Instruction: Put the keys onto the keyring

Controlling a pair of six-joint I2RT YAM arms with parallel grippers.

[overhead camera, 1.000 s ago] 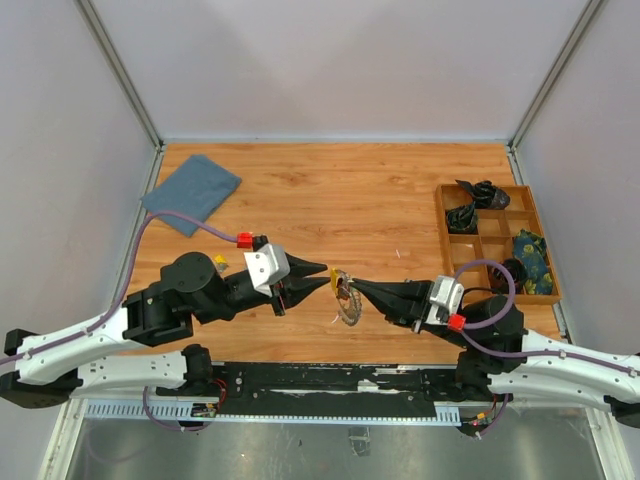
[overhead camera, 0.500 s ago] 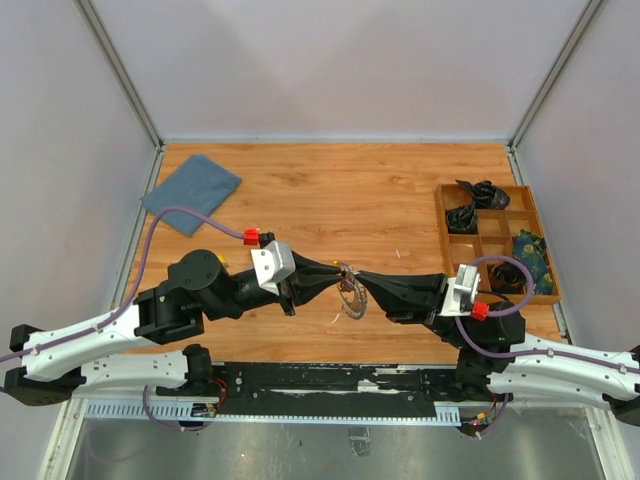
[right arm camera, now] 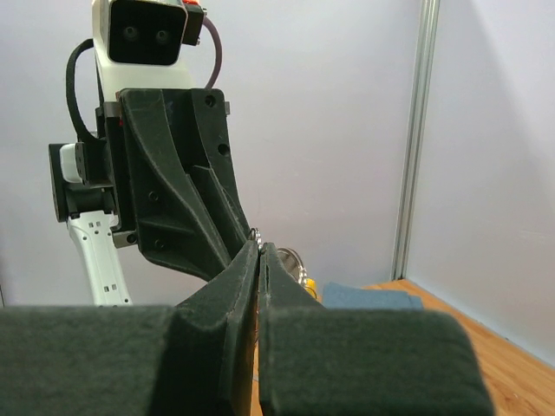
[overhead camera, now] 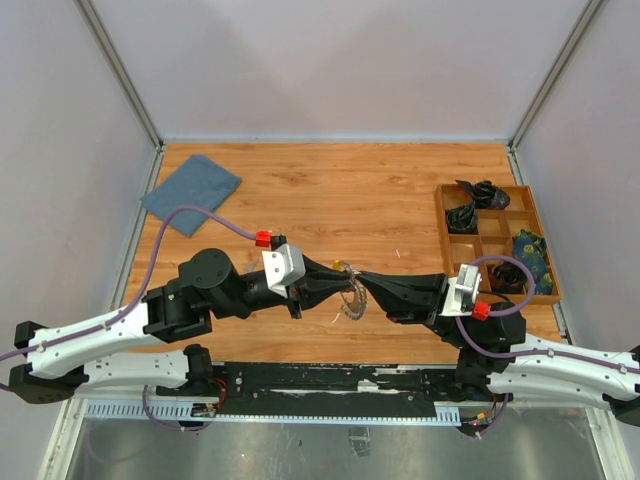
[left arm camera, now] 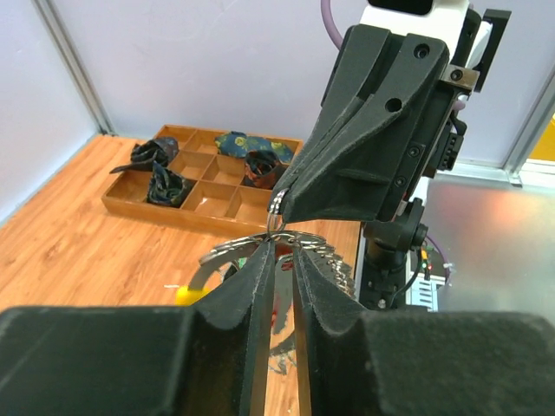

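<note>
Here's the keyring (overhead camera: 349, 300), just below centre in the overhead view, held above the counter (overhead camera: 340, 190) right where the two black arms meet nose to nose. It's a thin silver wire hoop with a dense fringe of small silver keys (left arm camera: 334, 258) bunched under it. A yellow tag (left arm camera: 185, 295) dangles at the lower left of the left wrist view.

The right end effector (overhead camera: 360, 281) has its fingers pressed flat together, pinching the wire at the very tip, and a small silver loop pokes out there. The left end effector (left arm camera: 280, 247) faces it from the opposite side, fingers drawn to a narrow slit and nipping the hoop at their tips. A speck of red shows down in that slit.

At the right edge sits a wooden compartment tray (overhead camera: 441, 232) holding dark bundles. In the upper left lies a folded blue cloth (overhead camera: 192, 192).
</note>
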